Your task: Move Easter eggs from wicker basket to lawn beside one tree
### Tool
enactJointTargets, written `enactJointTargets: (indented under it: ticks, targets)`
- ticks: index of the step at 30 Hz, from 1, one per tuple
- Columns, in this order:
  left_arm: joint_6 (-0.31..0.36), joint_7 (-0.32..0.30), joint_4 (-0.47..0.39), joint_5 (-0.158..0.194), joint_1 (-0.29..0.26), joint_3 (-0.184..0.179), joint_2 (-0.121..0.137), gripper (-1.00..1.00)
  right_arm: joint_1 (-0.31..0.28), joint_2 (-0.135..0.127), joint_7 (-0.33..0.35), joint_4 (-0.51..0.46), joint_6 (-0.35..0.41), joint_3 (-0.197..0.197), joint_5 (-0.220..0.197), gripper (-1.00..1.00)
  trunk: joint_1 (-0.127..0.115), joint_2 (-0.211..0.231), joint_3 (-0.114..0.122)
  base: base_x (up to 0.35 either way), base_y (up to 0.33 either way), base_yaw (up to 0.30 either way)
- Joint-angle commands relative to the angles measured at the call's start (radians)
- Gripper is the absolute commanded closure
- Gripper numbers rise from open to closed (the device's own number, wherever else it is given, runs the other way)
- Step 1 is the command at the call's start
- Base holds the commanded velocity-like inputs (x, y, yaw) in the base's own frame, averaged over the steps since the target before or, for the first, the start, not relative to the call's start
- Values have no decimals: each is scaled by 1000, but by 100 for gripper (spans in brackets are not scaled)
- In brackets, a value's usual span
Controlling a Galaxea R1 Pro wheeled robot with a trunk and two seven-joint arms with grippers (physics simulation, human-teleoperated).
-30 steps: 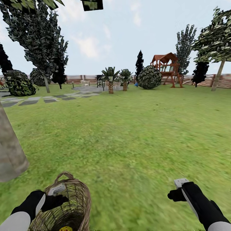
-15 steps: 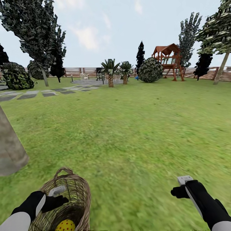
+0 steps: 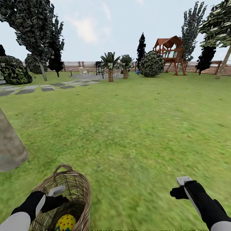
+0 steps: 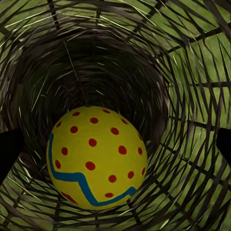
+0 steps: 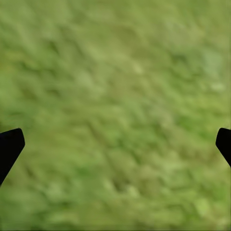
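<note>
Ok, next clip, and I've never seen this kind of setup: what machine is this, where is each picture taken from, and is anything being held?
It is a simulated two-armed wheeled robot in a garden. The head view looks down over both arms onto the lawn. Its left gripper reaches into the wicker basket; that arm's wrist camera looks inside at one Easter egg, lying between open fingers, not gripped. The right gripper hangs open over bare grass. A tree trunk stands nearby at left.
</note>
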Motion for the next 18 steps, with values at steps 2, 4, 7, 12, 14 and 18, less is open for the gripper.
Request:
enactJointTargets:
  ticks: [2, 4, 7, 12, 14, 18]
  targets:
    - [1, -8, -1, -10, -1, 8, -1, -100, 0, -1, 8, -1, 4, 4, 9, -100, 1, -1, -9, 0, 0, 0]
    - [-1, -8, -1, -10, -1, 8, -1, -100, -1, -1, 10, -1, 4, 3, 9, -100, 2, -1, -17, 0, 0, 0]
    - [-2, -7, -1, -10, -1, 8, -1, -100, -1, -1, 10, -1, 3, 5, 9, -100, 3, -2, -28, 0, 0, 0]
    - [-3, -6, -1, -10, -1, 9, -1, -100, 0, -1, 15, -1, 3, 7, 6, -100, 5, -3, -48, 0, 0, 0]
    - [-3, -6, 0, -10, -1, 9, -2, -100, 0, -1, 16, -1, 3, 8, 7, -100, 6, -4, -55, 0, 0, 0]
    - [-3, -6, 0, -11, -1, 8, -2, -100, 0, -1, 16, -1, 3, 8, 7, -100, 8, -5, -71, 0, 0, 0]
